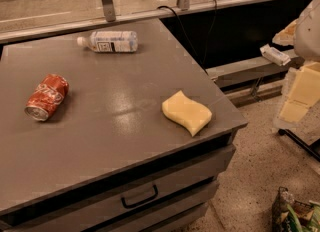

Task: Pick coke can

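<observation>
The coke can [47, 97] is red with white script and lies on its side near the left edge of the grey table top [115, 126], its silver end facing front-left. My gripper [299, 92] is at the far right of the view, beyond the table's right edge and well away from the can. It holds nothing that I can see.
A clear plastic bottle [108, 41] with a white label lies on its side at the back of the table. A yellow sponge [186, 111] lies near the front right corner. A drawer handle [139, 197] is below the front edge. A glass railing runs behind.
</observation>
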Motion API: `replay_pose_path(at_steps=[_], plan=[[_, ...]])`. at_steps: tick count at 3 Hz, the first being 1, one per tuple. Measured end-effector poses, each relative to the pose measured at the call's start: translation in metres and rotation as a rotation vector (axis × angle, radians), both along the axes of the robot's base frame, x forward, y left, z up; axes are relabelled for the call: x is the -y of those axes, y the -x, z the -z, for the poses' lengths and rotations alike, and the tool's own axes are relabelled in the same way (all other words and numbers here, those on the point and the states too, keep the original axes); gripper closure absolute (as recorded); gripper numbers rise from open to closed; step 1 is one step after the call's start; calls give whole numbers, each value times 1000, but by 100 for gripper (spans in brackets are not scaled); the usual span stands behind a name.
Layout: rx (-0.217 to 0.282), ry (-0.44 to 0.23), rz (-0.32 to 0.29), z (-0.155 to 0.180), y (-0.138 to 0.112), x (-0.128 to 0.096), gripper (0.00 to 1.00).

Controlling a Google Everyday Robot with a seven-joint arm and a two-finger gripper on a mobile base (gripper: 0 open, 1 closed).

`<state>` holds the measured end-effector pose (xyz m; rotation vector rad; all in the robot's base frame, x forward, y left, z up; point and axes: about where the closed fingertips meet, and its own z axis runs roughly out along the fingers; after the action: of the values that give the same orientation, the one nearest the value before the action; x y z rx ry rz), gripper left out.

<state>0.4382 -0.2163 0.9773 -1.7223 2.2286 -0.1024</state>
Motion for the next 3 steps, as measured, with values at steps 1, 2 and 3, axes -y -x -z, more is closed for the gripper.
replay_pose_path(at_steps=[1, 2, 3], plan=[[0, 0, 0, 0, 0, 0, 0], [23, -3, -29, -4, -10, -3, 0], [67, 24, -169, -18, -43, -28, 0]])
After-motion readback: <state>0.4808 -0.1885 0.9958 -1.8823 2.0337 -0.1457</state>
